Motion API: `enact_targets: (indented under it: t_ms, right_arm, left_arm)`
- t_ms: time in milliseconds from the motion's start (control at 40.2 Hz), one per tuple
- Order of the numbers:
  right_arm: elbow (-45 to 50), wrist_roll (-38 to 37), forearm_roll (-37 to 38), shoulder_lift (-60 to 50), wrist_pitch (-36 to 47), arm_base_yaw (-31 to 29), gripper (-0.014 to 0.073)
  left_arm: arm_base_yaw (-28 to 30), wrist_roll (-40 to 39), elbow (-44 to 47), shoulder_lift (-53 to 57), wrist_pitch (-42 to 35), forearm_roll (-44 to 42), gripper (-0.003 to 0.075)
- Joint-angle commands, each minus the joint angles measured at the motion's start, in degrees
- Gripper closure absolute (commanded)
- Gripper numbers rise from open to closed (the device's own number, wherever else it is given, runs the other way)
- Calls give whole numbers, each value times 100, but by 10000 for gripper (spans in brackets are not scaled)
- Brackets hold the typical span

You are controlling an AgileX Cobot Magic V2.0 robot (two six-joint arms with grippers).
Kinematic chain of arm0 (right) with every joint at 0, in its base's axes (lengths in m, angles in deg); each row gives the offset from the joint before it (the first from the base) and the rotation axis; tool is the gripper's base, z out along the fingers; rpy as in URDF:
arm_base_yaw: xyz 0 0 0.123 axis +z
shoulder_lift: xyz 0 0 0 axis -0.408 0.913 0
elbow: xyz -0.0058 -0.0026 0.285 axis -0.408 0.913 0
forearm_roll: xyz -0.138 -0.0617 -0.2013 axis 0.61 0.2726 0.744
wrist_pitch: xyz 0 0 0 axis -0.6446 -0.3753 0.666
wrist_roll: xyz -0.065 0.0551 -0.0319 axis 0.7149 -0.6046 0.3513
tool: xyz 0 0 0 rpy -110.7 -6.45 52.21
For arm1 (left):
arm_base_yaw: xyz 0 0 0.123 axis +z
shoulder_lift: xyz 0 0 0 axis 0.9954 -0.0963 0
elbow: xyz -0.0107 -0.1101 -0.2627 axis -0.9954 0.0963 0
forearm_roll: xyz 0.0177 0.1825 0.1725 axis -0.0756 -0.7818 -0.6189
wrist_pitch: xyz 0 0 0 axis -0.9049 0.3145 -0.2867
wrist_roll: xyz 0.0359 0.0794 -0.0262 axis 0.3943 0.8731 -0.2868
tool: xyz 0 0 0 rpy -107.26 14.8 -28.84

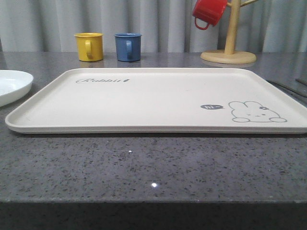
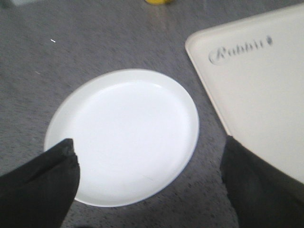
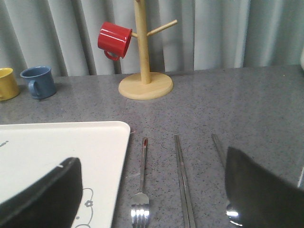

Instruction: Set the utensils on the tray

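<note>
Grey counter: plate (image 2: 126, 135) lies under the open left end effector (image 2: 149, 183); fork (image 3: 141, 190) under the open right end effector (image 3: 152, 190).

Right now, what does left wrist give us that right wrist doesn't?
Left wrist: the white plate whole, on the counter beside the tray corner printed "Rabbit", with the open left gripper over it. Right wrist: fork, chopsticks and spoon lying beside the tray's other end, plus the mug stand, red mug, blue mug and open right gripper. Both: the tray, a bit of yellow mug, grey counter.
</note>
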Motion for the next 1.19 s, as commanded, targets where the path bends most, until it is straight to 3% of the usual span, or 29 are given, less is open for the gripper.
enact_targets:
  t_ms: [0, 149, 323, 522, 846, 970, 1169]
  right_arm:
    - [-214, 35, -15, 98, 490, -25, -40]
    - [-214, 35, -15, 98, 490, -25, -40]
    - [-214, 35, -15, 98, 490, -25, -40]
    - [-214, 35, -15, 98, 490, -25, -40]
    - [-214, 35, -15, 98, 490, -25, -40]
    - [-214, 35, -15, 98, 490, -25, -40]
    - [-214, 35, -15, 98, 490, -25, -40]
  left_arm:
    - [-394, 87, -589, -696, 424, 37, 178]
    - [-509, 87, -1275, -1736, 1467, 49, 215]
    - [-446, 111, -1986, -2716, 2126, -109, 227]
    - [-341, 440, -2456, -3506, 2347, -109, 227]
    - [-352, 488, -2486, -3925, 2493, -109, 234]
    - [-352, 597, -2486, -3979, 2483, -109, 322]
    - [-352, 645, -2486, -3999, 2493, -109, 534]
